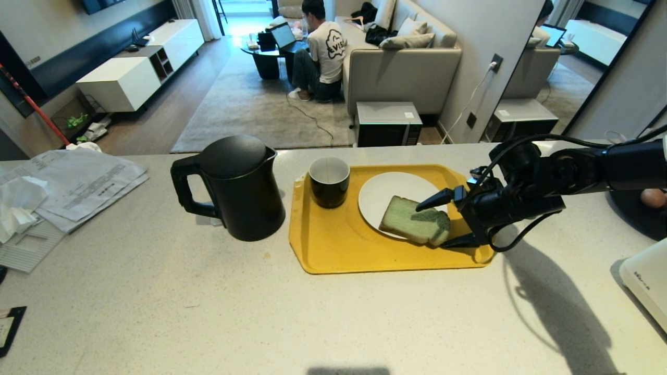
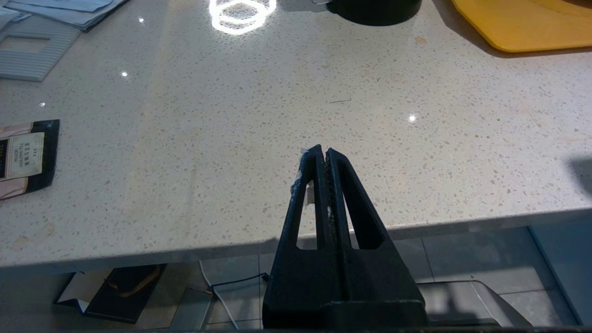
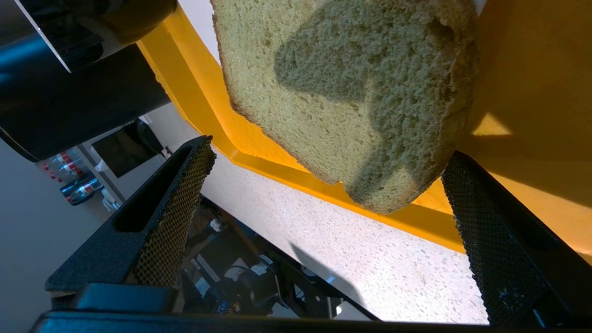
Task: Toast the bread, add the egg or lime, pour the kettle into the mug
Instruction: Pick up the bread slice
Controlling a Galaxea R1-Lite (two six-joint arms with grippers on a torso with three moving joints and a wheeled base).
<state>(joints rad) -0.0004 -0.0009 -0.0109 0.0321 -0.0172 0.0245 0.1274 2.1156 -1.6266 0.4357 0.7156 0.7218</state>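
The pale speckled table (image 1: 208, 312) carries a yellow tray (image 1: 338, 250) toward its far edge. Just beside the tray's left side stands the kettle (image 1: 237, 190). On the tray, the mug (image 1: 329, 182) sits beside a white plate (image 1: 385, 195) bearing the bread (image 1: 414, 221). The right end effector (image 1: 440, 221) is spread wide around the slice's end, not gripping. The left end effector (image 2: 322, 155), fully closed, hangs at the near edge.
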